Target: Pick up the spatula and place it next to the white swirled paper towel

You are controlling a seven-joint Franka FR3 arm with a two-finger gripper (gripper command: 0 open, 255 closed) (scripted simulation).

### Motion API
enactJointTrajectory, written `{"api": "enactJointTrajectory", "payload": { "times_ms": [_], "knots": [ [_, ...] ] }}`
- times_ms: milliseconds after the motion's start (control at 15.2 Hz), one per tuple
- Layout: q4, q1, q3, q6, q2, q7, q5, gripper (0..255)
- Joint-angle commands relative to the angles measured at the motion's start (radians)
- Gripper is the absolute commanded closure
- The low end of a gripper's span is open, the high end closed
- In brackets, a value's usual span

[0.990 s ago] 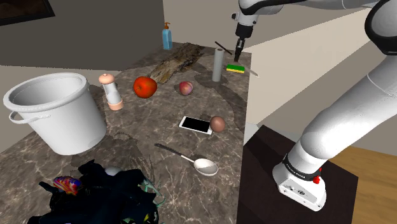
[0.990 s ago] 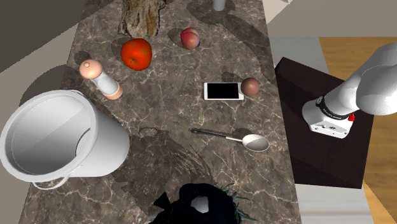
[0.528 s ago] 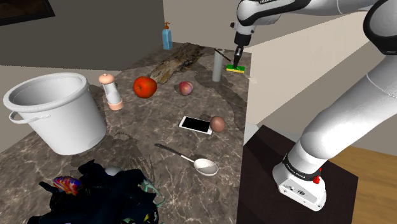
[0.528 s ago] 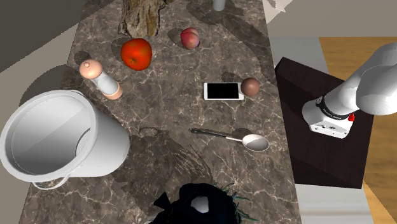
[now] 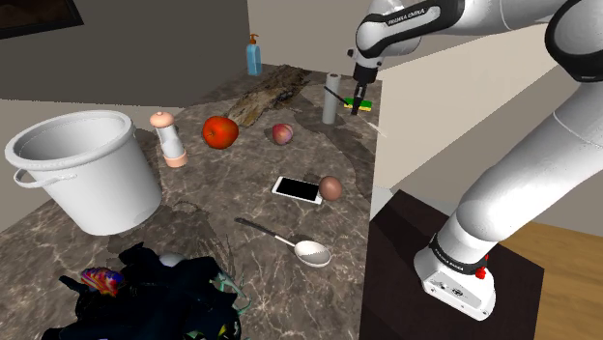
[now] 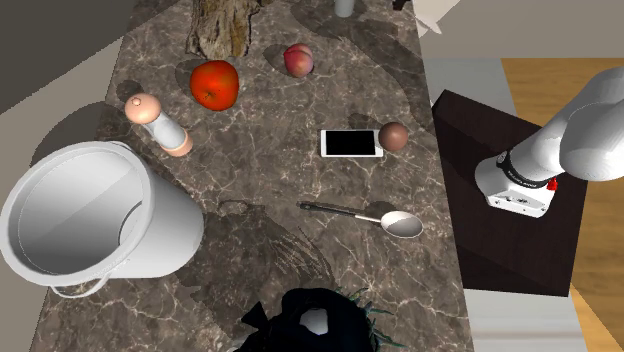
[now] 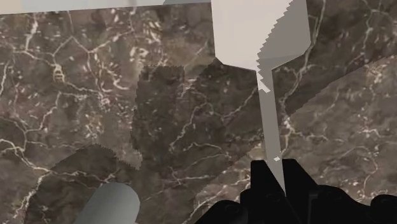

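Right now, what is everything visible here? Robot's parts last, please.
large white bucket: 1, white, shoulder view's left
peach grinder: 1, peach, beside bucket
red tomato: 1, red, beside grinder
pink fruit: 1, pink, beside tomato
brown bark slab: 1, brown, beyond tomato
blue pump bottle: 1, blue, far edge
upright grey roll: 1, grey, near gripper
white phone: 1, black screen, centre
brown egg: 1, brown, beside phone
silvery spoon: 1, silver, near stand
dark heap: 1, black, near corner
pale spatula: 1, pale, in gripper
arm: 1, white, on stand
gripper: 1, black, shut on spatula
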State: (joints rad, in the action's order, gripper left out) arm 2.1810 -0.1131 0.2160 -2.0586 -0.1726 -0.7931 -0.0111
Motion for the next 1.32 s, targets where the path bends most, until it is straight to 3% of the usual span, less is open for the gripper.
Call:
{"api": "enactJointTrajectory", "payload": {
  "times_ms": [0, 1254],
  "knots": [
    [0.018, -0.001, 0.002, -0.026, 0.008, -0.004, -0.002, 255],
    [0.159, 0.002, 0.01, -0.285, 0.13, -0.041, -0.041, 255]
  ]
}}
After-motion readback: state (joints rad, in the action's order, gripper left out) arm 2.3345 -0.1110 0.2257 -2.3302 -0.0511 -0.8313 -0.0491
